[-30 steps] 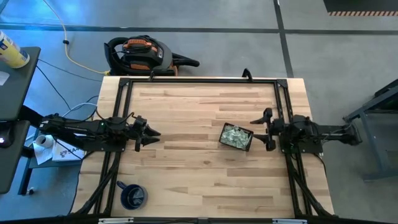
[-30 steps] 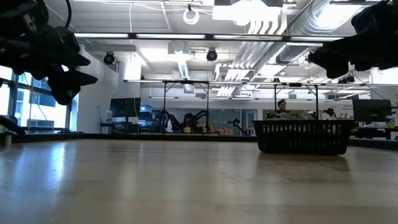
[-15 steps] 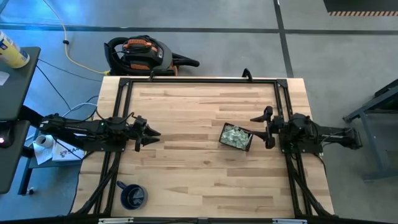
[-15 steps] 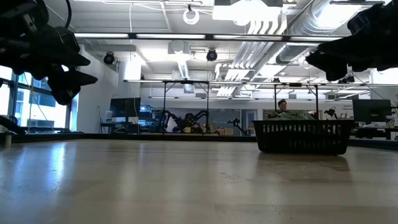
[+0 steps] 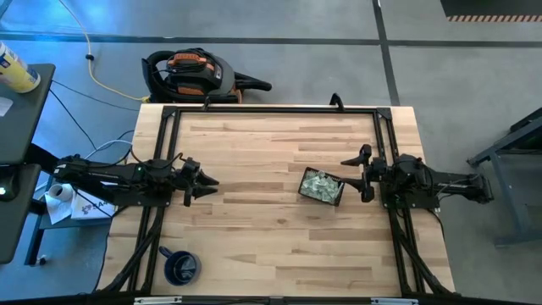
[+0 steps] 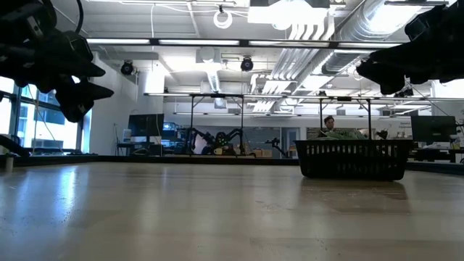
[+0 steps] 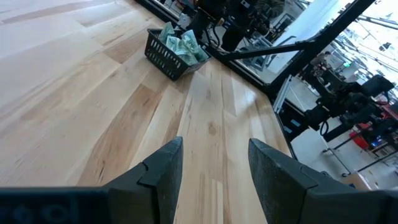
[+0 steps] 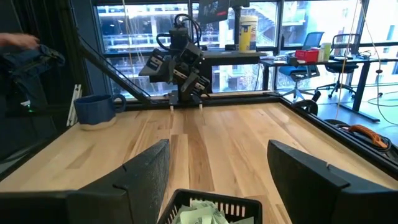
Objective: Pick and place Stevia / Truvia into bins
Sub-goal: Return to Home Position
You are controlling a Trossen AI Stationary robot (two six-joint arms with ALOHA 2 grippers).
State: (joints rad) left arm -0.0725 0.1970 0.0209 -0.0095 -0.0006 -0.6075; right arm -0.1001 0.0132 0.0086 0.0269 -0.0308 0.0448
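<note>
— What has changed since a second ago?
— The sachets [image 5: 318,184] stay heaped in the black tray [image 5: 340,194]; only your right gripper [image 5: 352,177] eased forward slightly.
— Its fingers?
— Spread wide, empty, just beside the tray. Your left gripper [image 5: 211,181], also parted, waits well apart from the tray.
</note>
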